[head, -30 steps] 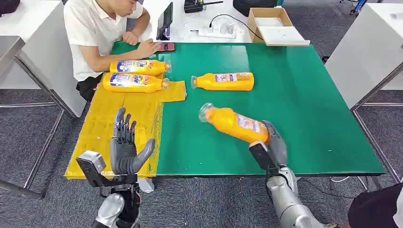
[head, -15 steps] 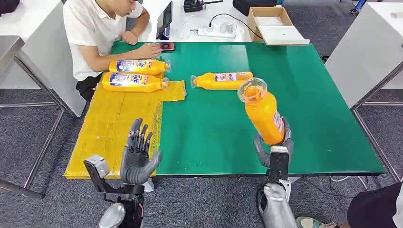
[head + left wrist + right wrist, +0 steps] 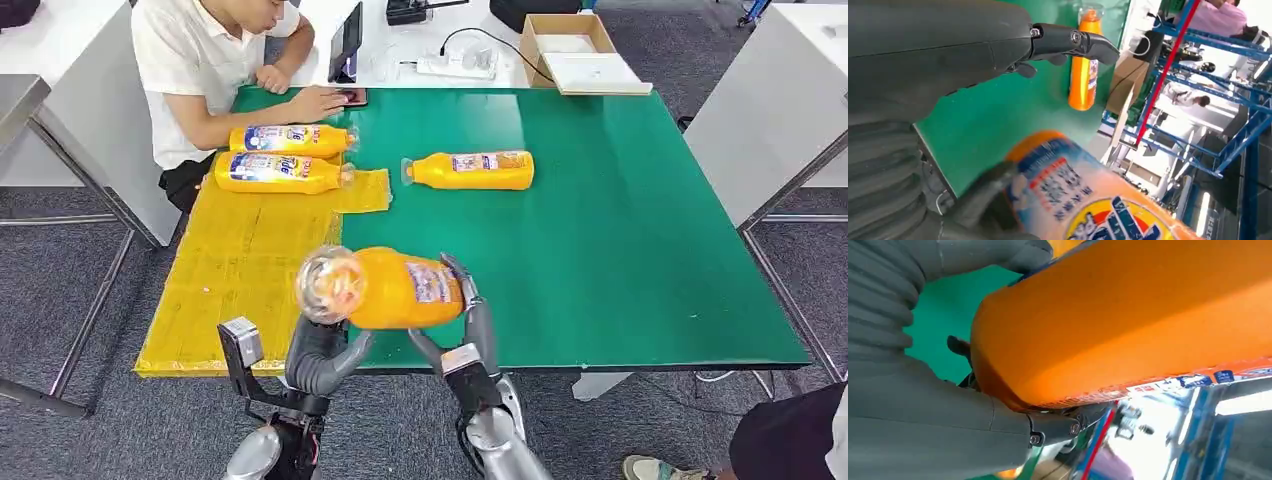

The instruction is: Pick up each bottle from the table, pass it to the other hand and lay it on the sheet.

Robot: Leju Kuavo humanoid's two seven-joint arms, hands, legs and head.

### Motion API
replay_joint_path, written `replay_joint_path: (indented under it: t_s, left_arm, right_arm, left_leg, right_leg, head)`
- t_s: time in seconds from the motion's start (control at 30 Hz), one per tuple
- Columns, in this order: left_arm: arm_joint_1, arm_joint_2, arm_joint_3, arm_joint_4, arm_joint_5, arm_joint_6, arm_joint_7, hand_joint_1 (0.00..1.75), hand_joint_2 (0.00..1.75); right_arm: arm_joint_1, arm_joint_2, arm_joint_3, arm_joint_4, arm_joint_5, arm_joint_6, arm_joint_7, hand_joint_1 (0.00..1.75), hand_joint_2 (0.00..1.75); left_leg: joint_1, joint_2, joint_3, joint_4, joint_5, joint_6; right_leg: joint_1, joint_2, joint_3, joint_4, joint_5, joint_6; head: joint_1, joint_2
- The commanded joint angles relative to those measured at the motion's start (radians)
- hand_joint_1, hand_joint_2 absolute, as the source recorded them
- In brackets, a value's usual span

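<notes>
My right hand (image 3: 468, 325) grips the base end of an orange bottle (image 3: 400, 289) and holds it level above the table's front edge, its clear cap (image 3: 328, 283) pointing left. In the right wrist view the bottle (image 3: 1148, 315) sits in that hand (image 3: 923, 390). My left hand (image 3: 322, 355) is under the cap end; in the left wrist view its fingers stand apart from the bottle (image 3: 1088, 200), with green table between. Two bottles (image 3: 285, 140) (image 3: 280, 173) lie on the yellow sheet (image 3: 240, 270). One bottle (image 3: 470, 170) (image 3: 1083, 65) lies on the green table (image 3: 620, 250).
A person sits at the table's far left corner, one hand (image 3: 315, 100) by a phone (image 3: 350, 97). A tablet (image 3: 346, 42), a power strip (image 3: 455, 66) and a cardboard box (image 3: 570, 50) stand beyond the far edge.
My right hand has swung the bottle left from the table's right side to the front middle and turned it level. My left hand has moved right, in under its cap end.
</notes>
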Motion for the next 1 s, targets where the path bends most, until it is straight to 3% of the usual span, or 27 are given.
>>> replay_joint_path:
  t_s: [0.03,0.27,0.5,1.0]
  left_arm:
    - [-0.035,0.03,-0.051,0.016,-0.044,0.027,-0.052,0.0,1.75]
    - [-0.034,0.031,-0.047,-0.016,-0.094,0.078,-0.117,0.0,1.75]
    - [-0.002,0.043,-0.058,-0.037,-0.154,0.154,-0.159,0.0,1.75]
    - [-0.018,0.051,-0.093,-0.003,-0.144,0.123,-0.134,0.0,1.75]
  right_arm:
    - [-0.057,0.012,0.115,0.181,-0.025,0.025,-0.031,1.75,1.75]
    - [-0.085,0.036,0.134,0.278,-0.034,0.047,-0.031,1.75,1.75]
    - [-0.078,0.047,0.024,0.249,-0.194,0.108,-0.028,1.75,1.75]
    - [-0.075,0.028,0.014,0.226,-0.152,0.061,-0.014,1.75,1.75]
  left_leg:
    - [0.001,0.002,0.004,-0.001,-0.001,-0.002]
    - [0.0,0.001,0.003,-0.001,0.0,-0.001]
    - [0.001,0.0,0.005,-0.002,-0.001,-0.002]
    - [0.0,0.0,0.003,-0.001,-0.001,-0.002]
  right_leg:
    - [0.001,0.0,0.004,-0.001,-0.001,-0.002]
    - [0.001,-0.001,0.003,-0.001,-0.001,-0.002]
    - [0.001,-0.002,0.005,-0.001,-0.002,-0.002]
    - [0.001,-0.001,0.004,-0.001,-0.001,-0.002]
  head:
    - [0.0,0.0]
    - [0.0,0.0]
    - [0.0,0.0]
    - [0.0,0.0]
